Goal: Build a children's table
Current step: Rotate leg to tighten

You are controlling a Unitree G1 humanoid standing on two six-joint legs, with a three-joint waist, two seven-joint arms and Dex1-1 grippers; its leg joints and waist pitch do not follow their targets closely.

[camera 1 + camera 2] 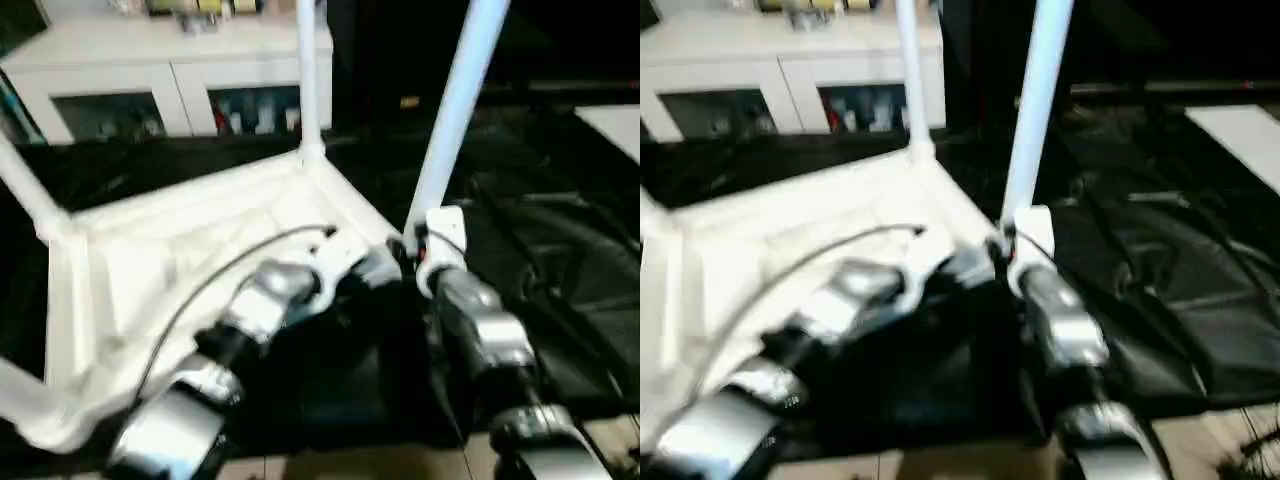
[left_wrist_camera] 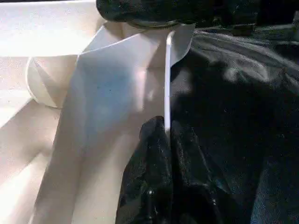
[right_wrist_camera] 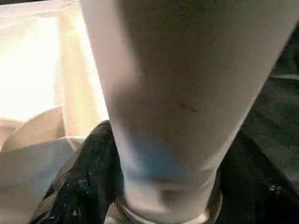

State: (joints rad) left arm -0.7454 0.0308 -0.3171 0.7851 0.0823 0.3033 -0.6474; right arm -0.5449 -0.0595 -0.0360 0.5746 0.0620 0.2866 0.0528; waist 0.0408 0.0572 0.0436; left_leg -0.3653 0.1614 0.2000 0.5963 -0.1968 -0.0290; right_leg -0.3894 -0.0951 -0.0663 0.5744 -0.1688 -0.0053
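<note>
Black sheeting (image 1: 560, 260) covers the floor, with a white cabinet (image 1: 170, 75) with glass-fronted compartments at 11 o'clock along the back wall.

1. Table position. The children's table top (image 1: 150, 270) lies upside down on the black sheeting at about 10 o'clock from the robot, ribbed underside facing up. Four legs show in the head views: a far leg (image 1: 308, 70) standing upright in the back corner socket, a near leg (image 1: 455, 110) rising from the corner closest to the grippers and leaning slightly toward 1 o'clock, a left leg (image 1: 25, 190) at the 9 o'clock corner, and a fourth leg at the near-left corner.

2. Left gripper (image 2: 167, 135). The head views show the silver left forearm reaching to the near corner but hide the fingertips. The left wrist view supplies the detail: the two black fingers (image 2: 145, 177) are pressed together on the thin white rim wall of the table top, just beside the corner socket (image 2: 51, 84).

3. Right gripper (image 3: 163, 186). The head views place the right wrist at the base of the near leg. The right wrist view shows the two black fingers (image 3: 84, 182) spread to either side of the tapered tube, clasping it just above the socket.
</note>
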